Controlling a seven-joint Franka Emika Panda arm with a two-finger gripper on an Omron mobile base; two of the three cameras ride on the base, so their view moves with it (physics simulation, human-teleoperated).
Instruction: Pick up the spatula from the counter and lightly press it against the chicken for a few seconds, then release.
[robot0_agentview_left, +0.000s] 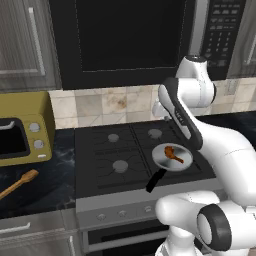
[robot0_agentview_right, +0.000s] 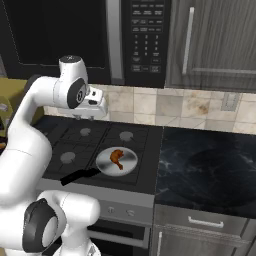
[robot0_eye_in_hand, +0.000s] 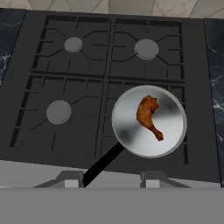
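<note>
A white robot arm stands in front of a black gas stove (robot0_agentview_left: 100, 150) in a rendered kitchen. Closest to the robot, a row of small knobs (robot0_agentview_left: 122, 213) runs along the stove's grey front panel.

In the hand view, the gripper (robot0_eye_in_hand: 111, 180) hangs above the stove's front edge and looks down on it. Its two fingertips (robot0_eye_in_hand: 70, 178) are spread wide with nothing between them.

Just beyond, a round silver pan (robot0_eye_in_hand: 173, 127) sits on the front right burner. Its black handle (robot0_eye_in_hand: 103, 164) points towards the stove's front edge. A browned chicken drumstick (robot0_eye_in_hand: 148, 116) lies in the middle of the pan.

To the left of the stove, a wooden spatula (robot0_agentview_left: 19, 184) lies flat on the dark marble counter (robot0_agentview_left: 50, 185), well apart from the gripper and the pan. Its blade points towards the stove. Behind the spatula stands a yellow toaster oven (robot0_agentview_left: 25, 127).

The front left burner (robot0_eye_in_hand: 58, 111) is bare, as are the two back burners (robot0_eye_in_hand: 146, 48). A second stretch of dark counter (robot0_agentview_right: 210, 165) lies to the right of the stove.

Farthest away, a beige tile backsplash (robot0_agentview_left: 100, 105) runs along the wall. Above it hang a black microwave (robot0_agentview_right: 145, 40) and grey cabinets (robot0_agentview_right: 215, 40).
</note>
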